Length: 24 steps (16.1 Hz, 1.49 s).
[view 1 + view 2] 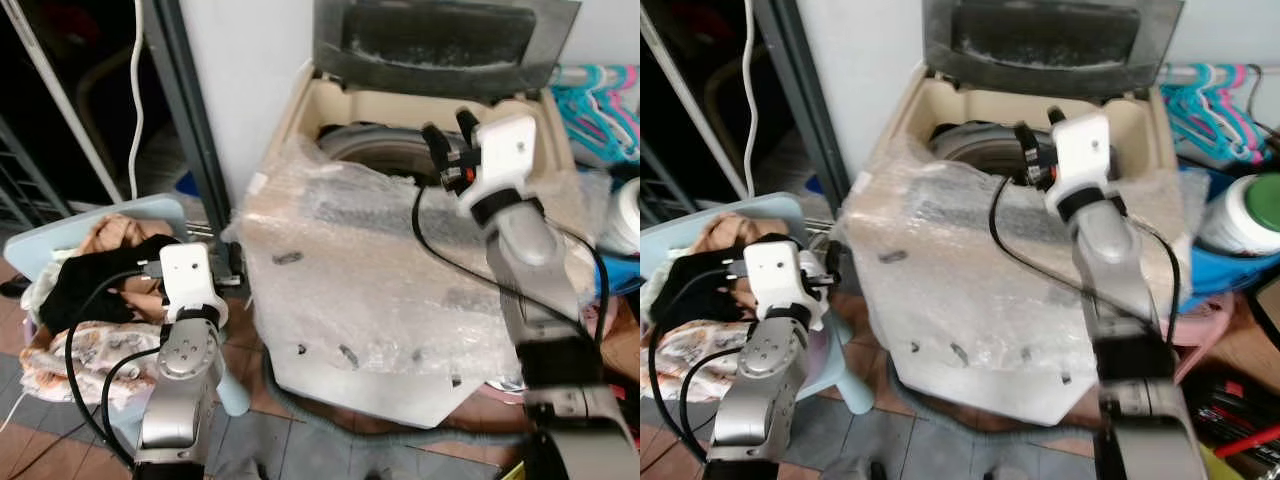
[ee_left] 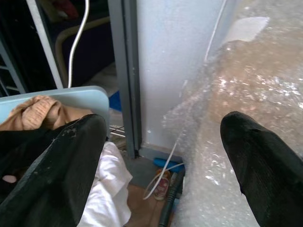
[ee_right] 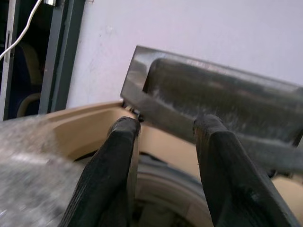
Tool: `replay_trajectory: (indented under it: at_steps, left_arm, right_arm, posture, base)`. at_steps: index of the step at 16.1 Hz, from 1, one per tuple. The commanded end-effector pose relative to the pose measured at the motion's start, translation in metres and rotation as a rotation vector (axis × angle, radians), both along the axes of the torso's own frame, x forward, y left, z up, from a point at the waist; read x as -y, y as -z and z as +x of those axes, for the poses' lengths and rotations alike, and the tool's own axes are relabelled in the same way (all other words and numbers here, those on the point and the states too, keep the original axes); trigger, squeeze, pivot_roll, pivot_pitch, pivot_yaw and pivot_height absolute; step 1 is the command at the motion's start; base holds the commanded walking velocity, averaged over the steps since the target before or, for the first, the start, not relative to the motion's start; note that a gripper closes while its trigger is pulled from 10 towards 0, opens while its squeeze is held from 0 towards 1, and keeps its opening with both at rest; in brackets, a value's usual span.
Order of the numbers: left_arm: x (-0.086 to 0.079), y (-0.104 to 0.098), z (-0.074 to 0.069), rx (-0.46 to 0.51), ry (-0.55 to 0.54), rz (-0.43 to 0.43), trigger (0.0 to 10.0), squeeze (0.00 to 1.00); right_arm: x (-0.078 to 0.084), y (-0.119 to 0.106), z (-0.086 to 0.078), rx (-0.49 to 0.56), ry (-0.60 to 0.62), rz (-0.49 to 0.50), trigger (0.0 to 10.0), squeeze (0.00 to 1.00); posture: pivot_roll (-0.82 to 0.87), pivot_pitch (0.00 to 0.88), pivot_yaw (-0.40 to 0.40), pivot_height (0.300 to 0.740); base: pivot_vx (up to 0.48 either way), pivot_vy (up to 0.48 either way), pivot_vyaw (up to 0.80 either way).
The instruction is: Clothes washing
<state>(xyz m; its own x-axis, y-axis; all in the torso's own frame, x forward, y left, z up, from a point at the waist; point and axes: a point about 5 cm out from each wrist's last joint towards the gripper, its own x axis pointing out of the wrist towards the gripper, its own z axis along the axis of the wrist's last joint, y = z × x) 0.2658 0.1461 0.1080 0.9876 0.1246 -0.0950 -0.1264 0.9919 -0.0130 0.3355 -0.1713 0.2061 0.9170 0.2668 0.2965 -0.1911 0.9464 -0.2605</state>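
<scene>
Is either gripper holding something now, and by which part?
Nothing is held. The left gripper is open beside the pale blue chair; the right gripper is open above the cream top-loading washing machine.

A washing machine stands centre, with a chair of clothes to its left and hangers to its right.

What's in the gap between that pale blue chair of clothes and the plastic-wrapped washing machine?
In the left wrist view, between the chair and the washing machine stands a grey door frame post and white wall, with cables on the floor below.
</scene>
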Motion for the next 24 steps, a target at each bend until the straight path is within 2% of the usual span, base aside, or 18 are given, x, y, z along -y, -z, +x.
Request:
replay_trajectory:
  at_steps: [1,4,10,14,17,20,22,24]
  left_arm:
    - [-0.004,-0.004,-0.001,0.016,-0.008,0.017,10.0,0.0]
    - [-0.004,-0.004,0.0,0.017,0.002,0.023,10.0,0.0]
    - [0.0,-0.005,0.003,0.023,0.022,0.025,10.0,0.0]
    - [0.0,-0.004,0.003,0.018,0.019,0.029,10.0,0.0]
    - [-0.001,-0.006,0.004,0.025,0.029,0.038,10.0,0.0]
    - [-0.001,-0.007,0.005,0.035,0.043,0.06,10.0,0.0]
    - [-0.001,-0.007,0.006,0.042,0.054,0.042,10.0,0.0]
    - [-0.001,-0.006,0.007,0.048,0.059,0.039,10.0,0.0]
  right_arm:
    - [-0.005,0.003,-0.006,-0.001,0.013,0.018,10.0,0.0]
    - [-0.007,0.008,-0.013,-0.007,0.013,0.031,10.0,0.0]
    - [-0.004,0.007,-0.015,-0.01,0.042,0.039,10.0,0.0]
    - [-0.003,0.039,-0.029,-0.048,0.157,-0.001,10.0,0.0]
    - [-0.016,0.067,-0.044,-0.053,0.268,-0.081,10.0,0.0]
    - [-0.035,0.083,-0.058,-0.084,0.218,-0.084,10.0,0.0]
    - [-0.031,0.094,-0.059,-0.152,0.167,0.016,10.0,0.0]
    - [-0.03,0.098,-0.059,-0.159,0.185,-0.001,10.0,0.0]
  posture:
    - [-0.04,0.0,0.035,0.74]
    - [-0.05,0.0,0.046,0.74]
    - [-0.05,0.0,0.049,0.74]
    - [-0.04,0.0,0.059,0.74]
    - [-0.03,0.0,0.078,0.74]
    - [-0.03,0.0,0.089,0.74]
    - [-0.04,0.0,0.094,0.74]
    - [-0.04,0.0,0.091,0.74]
  base:
    - [0.0,0.48,0.0]
    - [0.0,0.48,0.0]
    - [0.0,0.48,0.0]
    - [0.0,0.48,0.0]
    - [0.0,0.48,0.0]
    - [0.0,0.16,0.0]
    - [0.0,0.0,0.0]
    - [0.0,0.0,0.0]
